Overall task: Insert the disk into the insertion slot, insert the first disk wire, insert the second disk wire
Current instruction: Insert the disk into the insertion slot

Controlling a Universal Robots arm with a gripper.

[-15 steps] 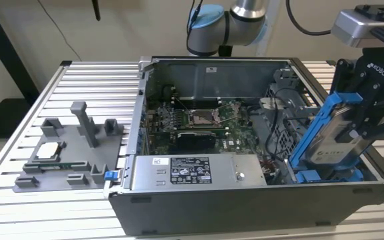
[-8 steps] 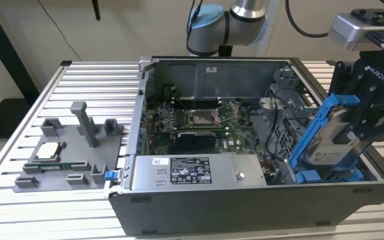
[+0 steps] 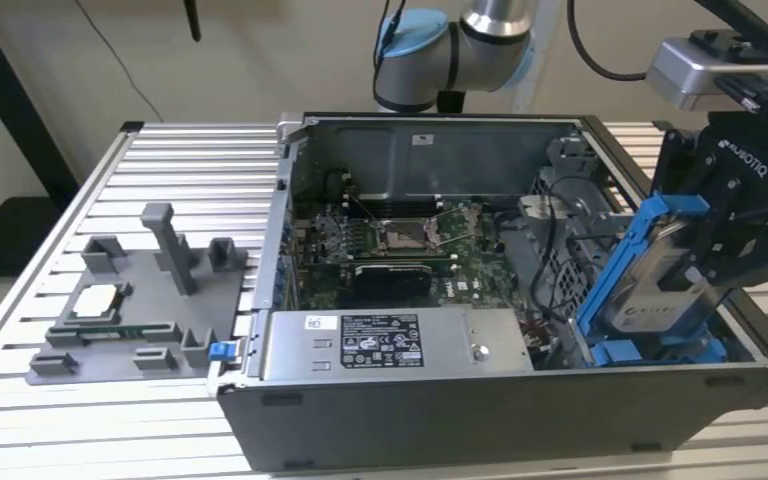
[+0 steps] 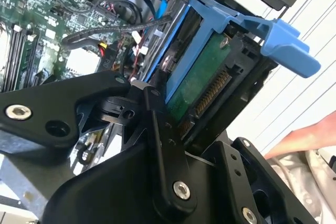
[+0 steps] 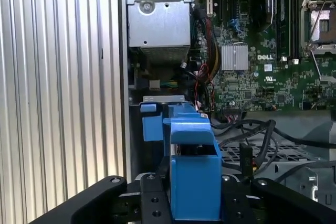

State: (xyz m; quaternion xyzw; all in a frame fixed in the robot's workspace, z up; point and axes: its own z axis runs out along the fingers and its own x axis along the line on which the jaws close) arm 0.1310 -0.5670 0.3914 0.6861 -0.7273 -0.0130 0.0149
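Observation:
My gripper (image 3: 711, 255) is shut on the disk (image 3: 658, 275), a silver drive in a bright blue carrier. I hold it steeply tilted over the right end of the open computer case in the exterior view. Its lower end dips toward the grey drive cage (image 3: 584, 215), where the insertion slot lies mostly hidden behind the disk. In the second wrist view the disk (image 4: 202, 90) shows its green board and connector between my black fingers (image 4: 157, 124). In the first wrist view the blue carrier (image 5: 194, 166) fills the gap of my gripper (image 5: 194, 195). Black cables (image 5: 260, 129) lie loose beside the cage.
The case holds a motherboard (image 3: 404, 240) and a grey power supply box (image 3: 398, 345) near its front wall. A grey fixture (image 3: 144, 300) with small parts sits on the slatted table at the exterior view's left. A person's bare arm shows at the right edge of the second wrist view.

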